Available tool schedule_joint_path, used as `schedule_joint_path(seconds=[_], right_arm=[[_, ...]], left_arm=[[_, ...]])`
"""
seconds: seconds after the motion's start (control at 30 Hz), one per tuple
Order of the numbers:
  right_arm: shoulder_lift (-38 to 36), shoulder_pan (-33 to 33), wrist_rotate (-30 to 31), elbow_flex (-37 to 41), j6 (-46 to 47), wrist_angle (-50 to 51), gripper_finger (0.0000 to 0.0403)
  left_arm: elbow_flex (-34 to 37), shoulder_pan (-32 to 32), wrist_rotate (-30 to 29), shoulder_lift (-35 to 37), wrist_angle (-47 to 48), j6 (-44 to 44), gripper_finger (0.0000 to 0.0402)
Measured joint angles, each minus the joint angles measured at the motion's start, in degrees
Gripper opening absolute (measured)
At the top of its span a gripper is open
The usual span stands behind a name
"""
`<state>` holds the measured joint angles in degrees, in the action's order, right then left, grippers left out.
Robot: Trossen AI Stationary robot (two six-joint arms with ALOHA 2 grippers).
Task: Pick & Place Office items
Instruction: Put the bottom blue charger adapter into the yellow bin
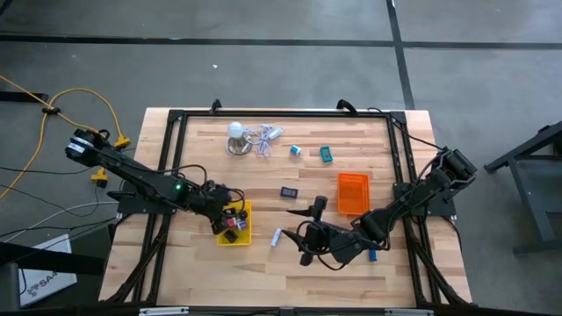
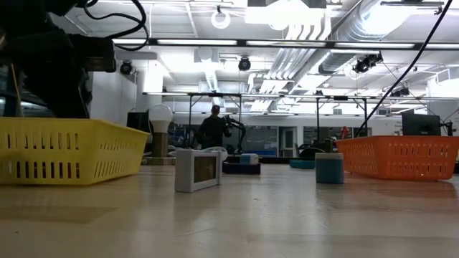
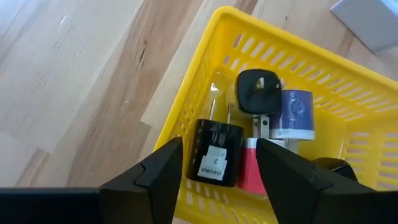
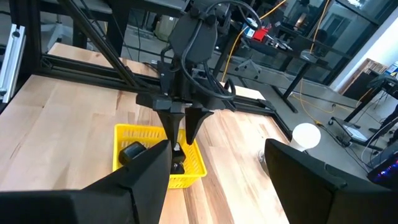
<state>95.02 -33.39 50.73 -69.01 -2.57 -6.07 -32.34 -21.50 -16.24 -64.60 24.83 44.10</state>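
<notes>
My left gripper (image 3: 219, 142) (image 1: 230, 213) is open, pointing down over the yellow tray (image 3: 205, 37) (image 1: 244, 235). Its fingers stand on either side of a black plug adapter (image 3: 214, 155) that lies in the tray, with no touch showing. Beside the adapter lie a red block (image 3: 249, 171), a blue-and-white roll (image 3: 297, 115) and a black-and-white plug (image 3: 255, 92). My right gripper (image 4: 217, 149) (image 1: 303, 235) is open and empty above the table's near middle, facing the left arm. Loose on the table are a white-blue piece (image 1: 277, 237), a black block (image 1: 289, 191), two teal items (image 1: 326, 154) (image 1: 296, 151) and a blue piece (image 1: 372, 255).
The orange tray (image 1: 352, 193) (image 2: 401, 158) sits right of centre. A white dome-shaped object (image 1: 235, 132) with a pale cord (image 1: 263, 140) stands near the far edge. A black frame (image 1: 281, 113) borders the table. The black block and the white-blue piece lie between the trays. A person (image 2: 213, 129) stands far behind.
</notes>
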Motion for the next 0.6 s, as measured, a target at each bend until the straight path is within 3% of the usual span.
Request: schedule_joint_path(seconds=[0.3, 0.6], right_arm=[[0.0, 2.4, 0.1, 0.0, 8.7, 8.2, 0.0247], [0.0, 4.7, -0.1, 0.0, 16.1, 18.3, 0.0247]], left_arm=[[-0.1, 0.1, -0.1, 3.3, -7.2, -7.5, 0.0198], [-0.2, 2.4, -0.1, 8.2, -8.4, -10.5, 0.0198]])
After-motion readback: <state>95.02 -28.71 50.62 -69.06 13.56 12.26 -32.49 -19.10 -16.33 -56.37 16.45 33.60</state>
